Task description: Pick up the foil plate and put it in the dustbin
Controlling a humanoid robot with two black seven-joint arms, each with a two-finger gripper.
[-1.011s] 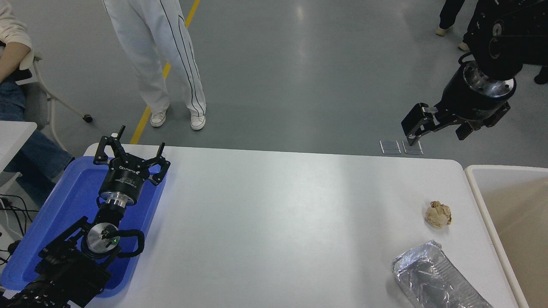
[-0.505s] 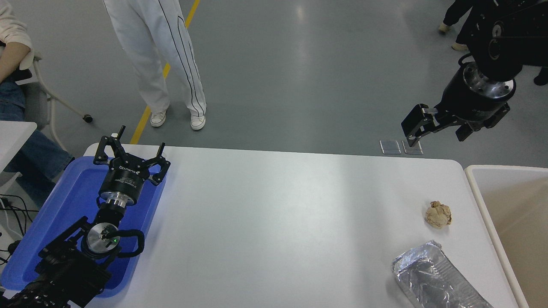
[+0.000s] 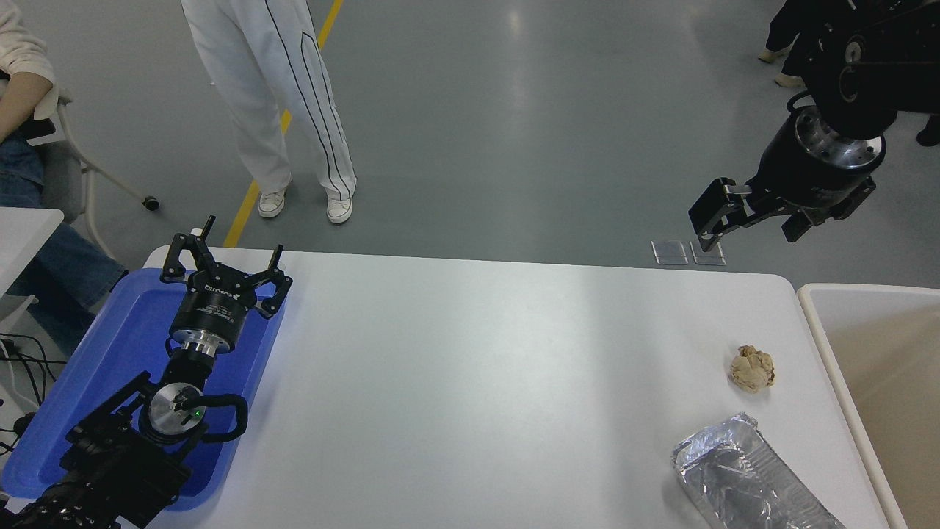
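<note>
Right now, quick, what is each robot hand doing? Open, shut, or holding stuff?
Left end effector: open, empty, parked above the blue tray.
Right end effector: open, empty, in the air beyond the table's far edge.

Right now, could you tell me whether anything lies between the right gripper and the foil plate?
The crumpled paper ball sits on the table roughly between the right gripper, raised beyond the far edge, and the foil plate at the near right corner. Coming down from above should avoid it.

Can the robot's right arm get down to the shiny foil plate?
Probably yes: the right gripper hangs open high up, and nothing covers the foil plate. Only the paper ball lies nearby.
</note>
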